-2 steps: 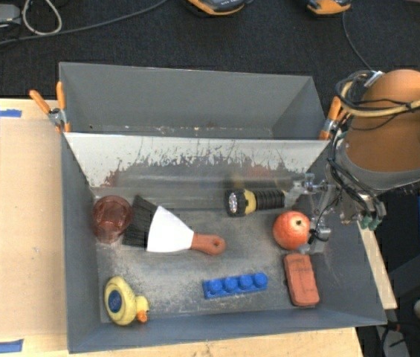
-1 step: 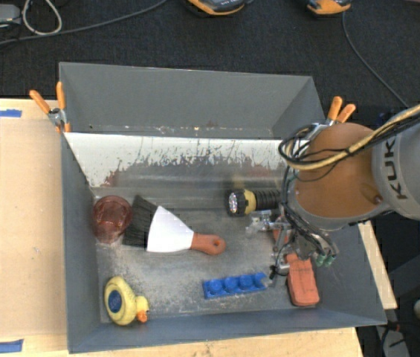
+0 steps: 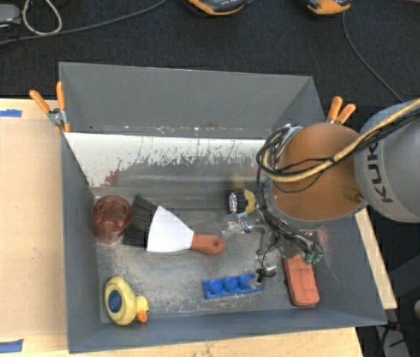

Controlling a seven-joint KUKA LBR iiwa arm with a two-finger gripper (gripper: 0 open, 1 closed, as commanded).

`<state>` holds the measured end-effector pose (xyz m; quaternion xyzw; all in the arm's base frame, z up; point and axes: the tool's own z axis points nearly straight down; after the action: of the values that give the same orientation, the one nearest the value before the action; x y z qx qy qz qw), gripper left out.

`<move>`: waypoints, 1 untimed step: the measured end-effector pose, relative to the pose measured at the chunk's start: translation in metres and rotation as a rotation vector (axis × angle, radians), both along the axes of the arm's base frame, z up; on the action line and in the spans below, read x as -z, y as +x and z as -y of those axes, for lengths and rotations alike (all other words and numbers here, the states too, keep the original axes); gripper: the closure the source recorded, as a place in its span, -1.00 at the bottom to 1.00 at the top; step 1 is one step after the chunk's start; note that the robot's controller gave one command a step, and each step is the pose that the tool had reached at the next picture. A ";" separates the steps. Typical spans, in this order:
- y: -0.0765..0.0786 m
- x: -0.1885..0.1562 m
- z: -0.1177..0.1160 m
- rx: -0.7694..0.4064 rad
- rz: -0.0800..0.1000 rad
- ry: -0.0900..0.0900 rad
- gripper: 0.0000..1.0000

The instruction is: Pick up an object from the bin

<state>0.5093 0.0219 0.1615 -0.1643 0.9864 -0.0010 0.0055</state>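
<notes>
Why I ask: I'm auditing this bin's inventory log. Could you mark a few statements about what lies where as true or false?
The blue brick lies left of the orange-red block. True.
The brush stands upright on its bristles. False: it lies flat, handle pointing right.
The yellow round thing sits in the bin's lower-left corner. True.
The reddish cup is at the bin's right side. False: it is at the left, beside the brush's bristles.
The end effector hangs over the yellow round thing. False: it is by the blue brick's right end.
</notes>
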 end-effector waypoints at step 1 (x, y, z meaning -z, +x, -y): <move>-0.024 0.042 -0.007 0.091 -0.025 0.001 -1.00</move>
<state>0.4852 0.0285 0.1194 -0.1193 0.9928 0.0014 -0.0066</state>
